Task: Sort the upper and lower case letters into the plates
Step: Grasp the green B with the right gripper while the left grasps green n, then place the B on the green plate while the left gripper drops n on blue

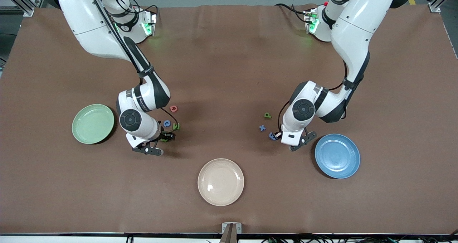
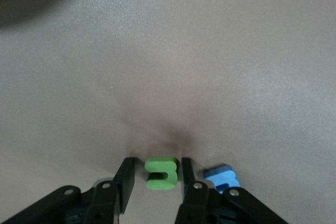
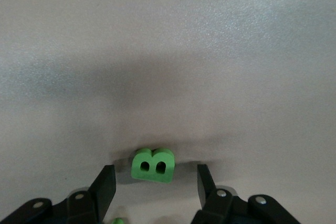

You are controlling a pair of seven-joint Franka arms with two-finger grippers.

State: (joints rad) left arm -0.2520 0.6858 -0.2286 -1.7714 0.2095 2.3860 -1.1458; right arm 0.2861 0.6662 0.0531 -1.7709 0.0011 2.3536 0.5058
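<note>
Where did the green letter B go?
The green letter B lies flat on the brown table, between the open fingers of the right pincer, which is down at the table next to the green plate.

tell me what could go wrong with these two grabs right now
The left gripper straddles a green letter with a blue letter right beside one finger; it could get knocked or pinched too. The right gripper is open around a green B lying skewed, so it might twist and slip as the fingers close.
</note>
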